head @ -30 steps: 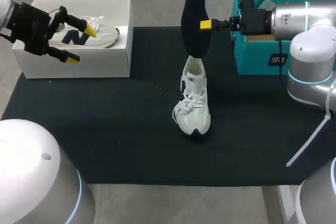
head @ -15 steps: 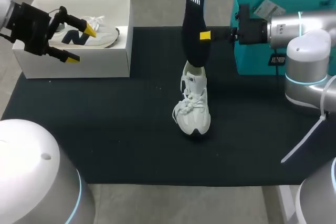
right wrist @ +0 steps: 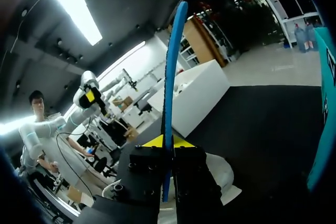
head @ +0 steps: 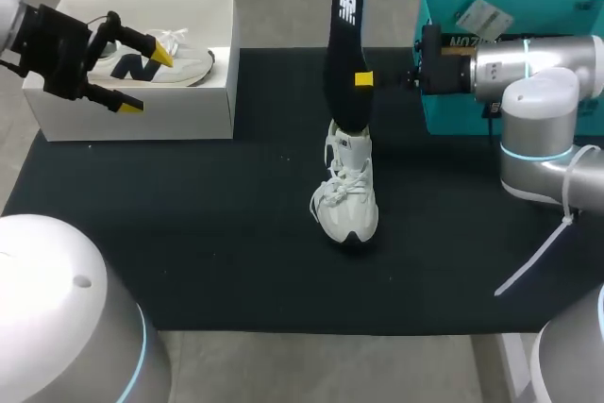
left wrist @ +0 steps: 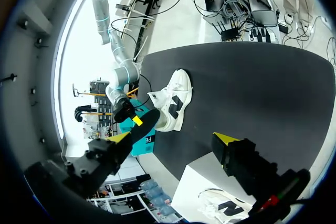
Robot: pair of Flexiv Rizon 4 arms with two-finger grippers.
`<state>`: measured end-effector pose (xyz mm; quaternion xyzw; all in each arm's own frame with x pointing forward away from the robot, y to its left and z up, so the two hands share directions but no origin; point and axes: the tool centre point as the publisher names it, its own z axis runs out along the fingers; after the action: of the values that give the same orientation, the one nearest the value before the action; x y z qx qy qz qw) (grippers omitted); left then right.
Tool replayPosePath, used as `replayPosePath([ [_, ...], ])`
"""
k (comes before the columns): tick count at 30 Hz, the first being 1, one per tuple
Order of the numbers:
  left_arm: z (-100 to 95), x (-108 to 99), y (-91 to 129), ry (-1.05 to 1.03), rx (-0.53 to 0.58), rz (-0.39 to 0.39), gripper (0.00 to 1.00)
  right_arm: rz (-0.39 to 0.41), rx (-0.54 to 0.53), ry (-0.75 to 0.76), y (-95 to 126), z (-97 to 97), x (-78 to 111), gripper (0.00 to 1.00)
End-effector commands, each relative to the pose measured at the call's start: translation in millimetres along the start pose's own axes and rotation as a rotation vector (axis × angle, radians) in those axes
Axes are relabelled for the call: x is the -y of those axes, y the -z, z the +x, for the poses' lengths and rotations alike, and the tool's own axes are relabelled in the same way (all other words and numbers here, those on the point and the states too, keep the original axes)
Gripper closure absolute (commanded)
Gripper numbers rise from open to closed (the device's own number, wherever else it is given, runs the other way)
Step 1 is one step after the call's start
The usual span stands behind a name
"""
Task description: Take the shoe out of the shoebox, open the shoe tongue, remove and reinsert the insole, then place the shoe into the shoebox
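A white shoe [head: 345, 193] stands on the black mat [head: 189, 233], toe toward the front edge. My right gripper [head: 362, 79] is shut on a black insole [head: 343, 44], held upright with its lower end at the shoe's heel opening. In the right wrist view the insole [right wrist: 171, 72] shows edge-on between the fingers of the right gripper [right wrist: 167, 141], with the shoe [right wrist: 223, 174] under it. My left gripper [head: 146, 79] hangs open over the white shoebox [head: 142, 110], holding nothing. The left wrist view has the left gripper [left wrist: 173, 138] open, with the shoe [left wrist: 176, 98] and insole [left wrist: 148, 120] far ahead.
A second white shoe [head: 142, 65] lies inside the white shoebox at the back left. A teal box [head: 519, 7] stands at the back right, behind my right arm. The mat spreads out bare in front of the shoe.
My right arm has lowered the insole and shifted it slightly left, bringing its lower end to the shoe's heel. The left arm has not moved.
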<state>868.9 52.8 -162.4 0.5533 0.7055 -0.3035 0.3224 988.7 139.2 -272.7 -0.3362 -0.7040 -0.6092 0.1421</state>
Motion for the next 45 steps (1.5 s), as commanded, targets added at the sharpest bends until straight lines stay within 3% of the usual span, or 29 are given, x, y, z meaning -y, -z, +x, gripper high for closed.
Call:
replayPosePath([
  [1,-0.2,0.5,0.3,0.000,-0.003,-0.001,0.00,-0.008,0.017,0.026,2.1,1.0,6.6,1.00],
  [17,-0.2,0.5,0.3,0.000,-0.003,-0.001,0.00,-0.028,0.029,0.062,-9.9,-22.0,33.1,1.00],
  [31,-0.2,0.5,0.3,0.000,-0.003,-0.001,0.00,-0.019,0.042,-0.006,-10.2,-15.6,60.8,1.00],
  [45,-0.2,0.5,0.3,0.000,-0.003,-0.001,0.00,-0.029,0.056,0.053,0.2,-22.6,39.6,1.00],
])
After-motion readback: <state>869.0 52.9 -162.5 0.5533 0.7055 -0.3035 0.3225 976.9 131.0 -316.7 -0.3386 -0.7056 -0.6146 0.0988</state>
